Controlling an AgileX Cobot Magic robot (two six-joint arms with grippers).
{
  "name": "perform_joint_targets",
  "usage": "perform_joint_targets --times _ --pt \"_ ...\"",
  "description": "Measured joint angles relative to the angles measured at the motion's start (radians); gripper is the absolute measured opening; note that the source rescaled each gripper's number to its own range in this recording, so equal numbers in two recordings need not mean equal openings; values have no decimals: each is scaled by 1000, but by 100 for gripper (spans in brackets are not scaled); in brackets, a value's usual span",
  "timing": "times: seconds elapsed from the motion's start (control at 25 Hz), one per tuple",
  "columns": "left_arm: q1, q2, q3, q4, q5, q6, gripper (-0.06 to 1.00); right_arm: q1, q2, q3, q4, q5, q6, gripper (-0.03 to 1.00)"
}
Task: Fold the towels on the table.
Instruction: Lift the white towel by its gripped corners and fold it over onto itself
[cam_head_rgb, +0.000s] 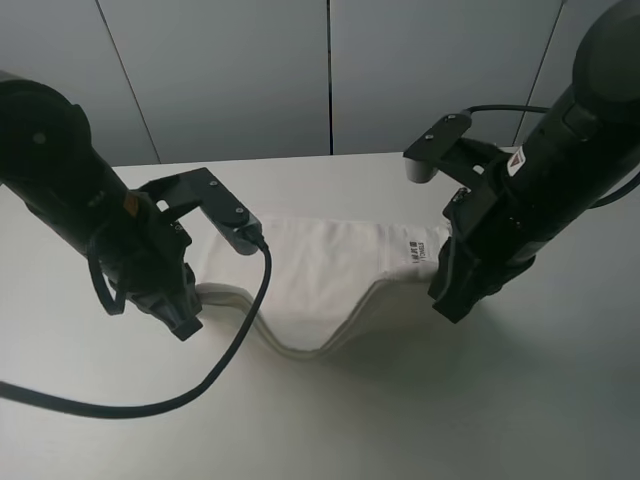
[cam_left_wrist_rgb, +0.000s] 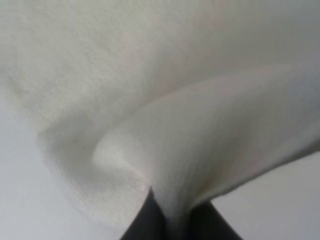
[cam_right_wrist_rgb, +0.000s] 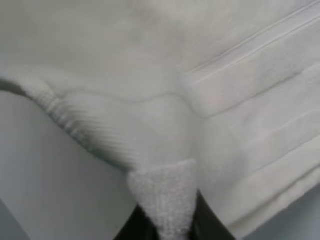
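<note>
- While both near corners hang lifted, the towel (cam_head_rgb: 320, 265) is mid-fold: its far part lies on the table (cam_head_rgb: 400, 420), and its near edge sags in a curve between the arms.
- Left gripper (cam_head_rgb: 185, 322): clamped tight on the towel's near left corner, with cloth bunching out of the jaws.
- Right gripper (cam_head_rgb: 450, 305): pinched tight on the near right corner, by the border band (cam_right_wrist_rgb: 260, 65).
- Step in hand, as judged: the first fold, with corners raised but not yet carried over.
- Next move calls for both arms to travel together toward the far edge, keep the span taut, and lay corner upon corner.
- Surroundings: a white label (cam_head_rgb: 424, 254) sits just beside the right gripper.
- Possible obstruction: a black cable (cam_head_rgb: 235, 350) loops from the left arm past the towel's left part and may snag the sagging edge.
</note>
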Motion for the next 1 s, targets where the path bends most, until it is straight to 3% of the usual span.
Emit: perform_joint_targets --times 0.36,0.76,1.0 --pt "0 0 0 199 -63 -399 0 0 -2 -16 -120 -60 178 0" --pt "0 0 0 336 -194 -571 0 0 40 -20 -227 -156 358 0" --pt "0 0 0 538 -232 -783 0 -8 91 -21 -286 -238 448 0"
